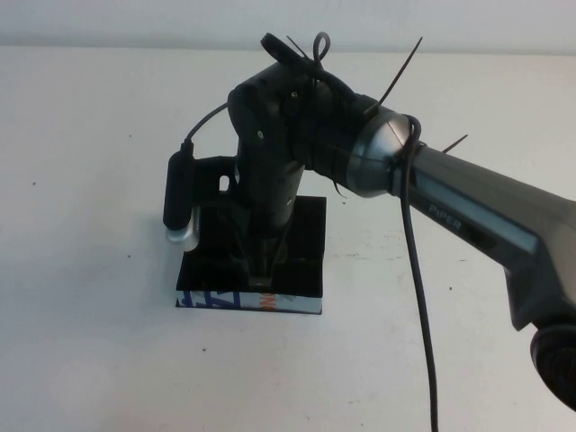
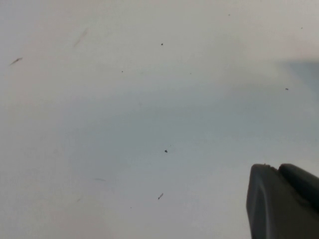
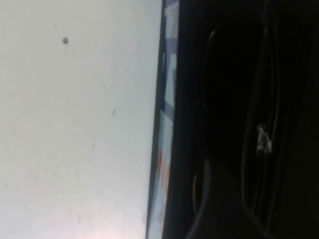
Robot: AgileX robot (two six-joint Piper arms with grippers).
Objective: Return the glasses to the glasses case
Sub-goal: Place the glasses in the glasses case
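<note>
The glasses case (image 1: 304, 236) is a black box on the white table, open at the top, with its blue, white and orange printed side (image 1: 225, 301) facing me. My right gripper (image 1: 261, 270) points straight down into the case from above. In the right wrist view the printed side (image 3: 167, 99) runs beside the dark inside of the case. There, faint curved rims and a small bright glint show the dark glasses (image 3: 262, 139) lying inside. My left gripper (image 2: 278, 167) shows only in the left wrist view, shut and empty over bare table.
The white table (image 1: 90, 342) lies all round the case. The right arm (image 1: 486, 216) and its black cable (image 1: 418, 297) reach in from the right. A black camera body with a silver end (image 1: 180, 211) hangs on the wrist beside the case's left edge.
</note>
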